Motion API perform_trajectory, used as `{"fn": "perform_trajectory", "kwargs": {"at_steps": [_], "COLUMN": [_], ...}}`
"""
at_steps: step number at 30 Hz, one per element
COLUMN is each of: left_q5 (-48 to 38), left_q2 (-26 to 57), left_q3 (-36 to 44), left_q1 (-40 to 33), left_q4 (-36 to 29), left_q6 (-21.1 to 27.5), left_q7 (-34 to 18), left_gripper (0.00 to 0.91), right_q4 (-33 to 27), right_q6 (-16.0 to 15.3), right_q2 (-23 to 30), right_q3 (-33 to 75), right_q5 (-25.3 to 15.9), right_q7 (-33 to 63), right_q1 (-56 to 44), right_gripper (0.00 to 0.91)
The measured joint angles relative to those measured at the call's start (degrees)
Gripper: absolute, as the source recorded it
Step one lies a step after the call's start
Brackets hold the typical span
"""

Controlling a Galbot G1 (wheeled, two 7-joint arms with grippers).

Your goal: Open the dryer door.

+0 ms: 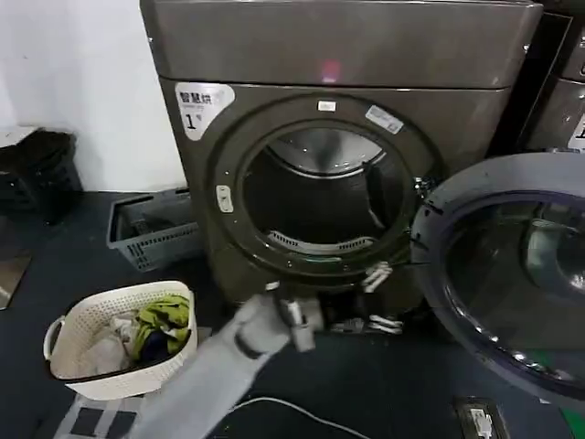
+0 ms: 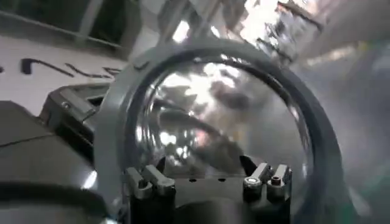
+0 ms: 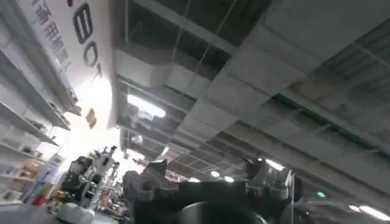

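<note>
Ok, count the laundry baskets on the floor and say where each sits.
2. A white basket with clothes stands at front left of the dryer; a grey basket sits behind it by the dryer's left side. Others may be hidden.

White laundry basket [image 1: 87, 352] with clothes [image 1: 157, 327], grey crate [image 1: 151, 233]

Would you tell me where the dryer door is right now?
In the head view the door hangs swung open at the right of the dryer, beside its drum opening.
</note>
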Motion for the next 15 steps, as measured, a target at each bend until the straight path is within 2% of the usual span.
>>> {"fn": "perform_trajectory", "kwargs": {"at_steps": [7,15], "left_q5": [3.7,16.3], "left_q2": [10.1,22.8], "left_q3": [-4.5,-7.0], "left_q1": [2.9,5.1], "left_q4": [-3.1,-2.2], "left_q6": [-2.6,-12.6], "left_q7": [0.2,-4.4], "left_gripper": [0.907,0.907], "right_q4": [1.3,0.2], "right_q6": [0.1,-2.0], "right_q2": [0.1,-0.5], "right_q3": [-1.9,-1.9], "right_q5": [-0.1,-0.7], "right_q7": [0.4,1.4], "right_q1": [1.2,0.5], "right_gripper": [0.907,0.907]}}
